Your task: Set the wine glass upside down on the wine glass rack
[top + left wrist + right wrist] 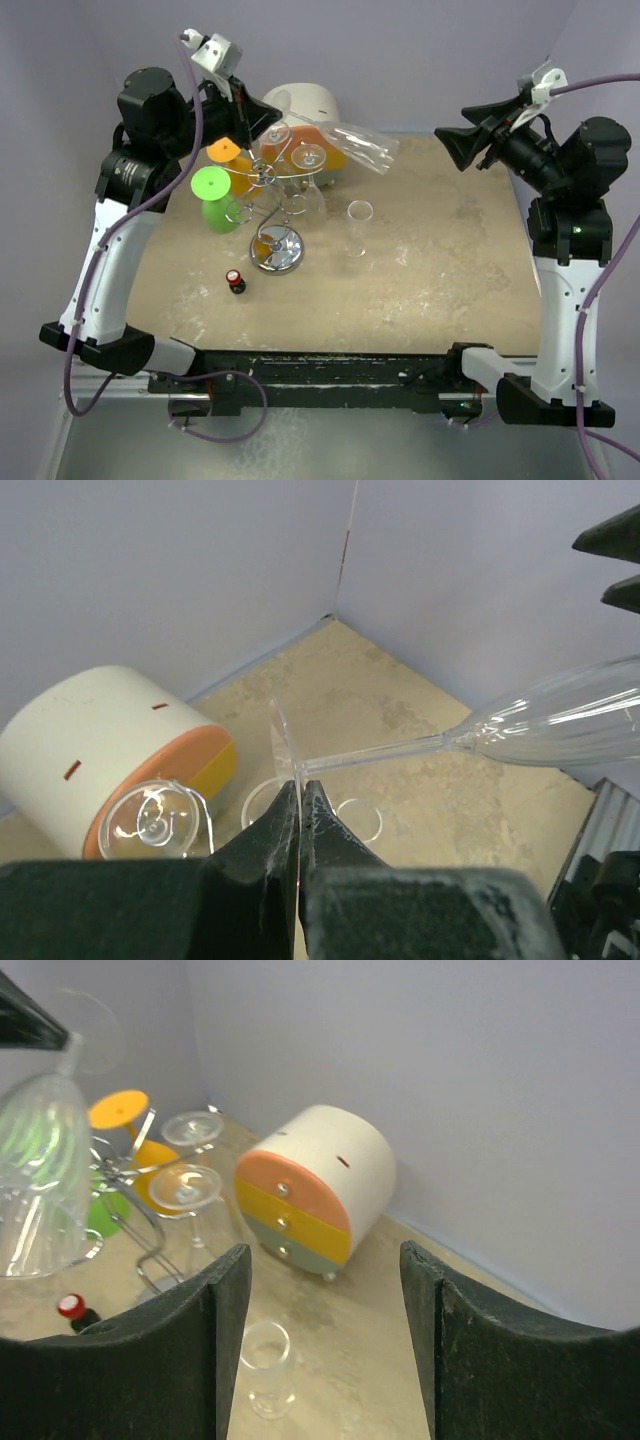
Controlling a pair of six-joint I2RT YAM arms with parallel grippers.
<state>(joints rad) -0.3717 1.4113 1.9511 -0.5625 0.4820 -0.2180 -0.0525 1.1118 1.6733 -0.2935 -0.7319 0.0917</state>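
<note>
The black two-finger left gripper (300, 792), closest to its own wrist camera, had its fingers pressed together on the thin round foot of the clear, ribbed, long-stemmed wine glass (545, 720), pinching the disc edge-on. The wine glass was held in the air roughly on its side, with the stem running out from the fingertips and the bowl pointing toward the right arm.

The black right gripper (452, 146) stood with its fingers spread, holding nothing, near the bowl's open mouth but apart from it.

The task looked about midway: the wine glass was lifted and gripped, but neither turned over nor hung. The silver wire wine glass rack (272, 205), with its curled arms and shiny round base, stood on the tan table (450, 280) below and in front of the left gripper. It already carried a green stemmed glass (213, 192), an orange one (226, 150) and at least one clear one, feet up. What remained, by this reading, was to tip the bowl down and slide the stem into a free scroll. Which scroll was free could not be told.
</note>
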